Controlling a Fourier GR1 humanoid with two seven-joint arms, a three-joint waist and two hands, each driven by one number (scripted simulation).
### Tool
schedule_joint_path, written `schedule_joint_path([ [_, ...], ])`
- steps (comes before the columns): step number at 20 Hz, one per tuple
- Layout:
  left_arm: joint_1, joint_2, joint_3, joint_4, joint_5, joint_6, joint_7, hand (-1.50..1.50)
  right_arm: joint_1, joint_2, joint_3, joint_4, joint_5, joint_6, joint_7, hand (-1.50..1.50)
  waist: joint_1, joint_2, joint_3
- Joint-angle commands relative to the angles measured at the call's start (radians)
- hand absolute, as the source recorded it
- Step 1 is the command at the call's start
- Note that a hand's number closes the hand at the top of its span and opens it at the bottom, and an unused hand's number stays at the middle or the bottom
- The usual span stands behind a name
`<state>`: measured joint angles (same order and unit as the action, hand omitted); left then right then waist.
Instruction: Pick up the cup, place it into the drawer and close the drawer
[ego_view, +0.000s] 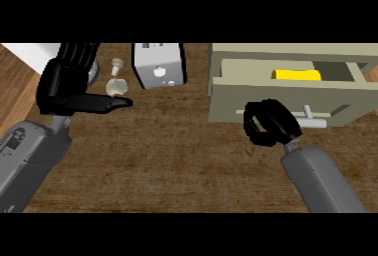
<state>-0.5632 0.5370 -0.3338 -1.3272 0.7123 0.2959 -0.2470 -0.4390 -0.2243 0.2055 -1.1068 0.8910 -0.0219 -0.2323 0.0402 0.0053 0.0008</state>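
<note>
We see the right hand at the drawer front, fingers curled tight into a fist. Nothing visible inside the curl. The handle sits just right of those fingers, a pale bar sticking out from the drawer face; we can't tell if the knuckles touch it.

The drawer is open, pulled out of the cabinet. A flat block lies inside it, yellow, up and slightly right of the right fingers, well past the drawer front. No hand on it.

The left hand is at the left side, fingers straight and pointing up, pressed side by side, thumb stuck out to the right. Holding nothing.

Just above the thumb tip, slightly left, a small pale object; we can't say what it is. Above that, a second small pale item, right of the left fingers. Further right of the fingertips, a grey boxy appliance stands on the counter.

Both forearms come in from the lower edge.
</note>
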Motion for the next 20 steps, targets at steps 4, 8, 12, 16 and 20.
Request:
schedule_joint_path([
  [4, 0.066, 0.032, 0.059, -0.008, -0.012, -0.079, -0.009, -1.5, -0.268, 0.043, -0.103, 0.471, 0.009, -0.114, -0.146, 1.5, -0.002, 0.007, 0.001],
  [8, 0.147, 0.043, 0.061, -0.094, -0.002, -0.093, -0.014, -1.5, -0.365, -0.004, -0.163, 0.638, -0.007, -0.099, -0.184, 1.5, 0.028, 0.013, 0.002],
  [12, 0.198, 0.045, 0.078, -0.051, -0.007, -0.16, -0.081, -1.5, -0.457, -0.03, -0.213, 0.749, -0.026, -0.091, -0.192, 1.5, 0.042, 0.022, 0.001],
  [16, 0.135, 0.057, 0.089, -0.077, 0.021, -0.178, -0.007, -1.5, -0.51, -0.04, -0.244, 0.81, -0.049, -0.073, -0.195, 1.5, 0.05, 0.028, 0.002],
  [20, 0.158, 0.024, 0.075, -0.038, 0.01, -0.2, -0.051, -1.5, -0.538, -0.08, -0.262, 0.827, -0.066, -0.037, -0.205, 1.5, 0.063, 0.041, 0.002],
])
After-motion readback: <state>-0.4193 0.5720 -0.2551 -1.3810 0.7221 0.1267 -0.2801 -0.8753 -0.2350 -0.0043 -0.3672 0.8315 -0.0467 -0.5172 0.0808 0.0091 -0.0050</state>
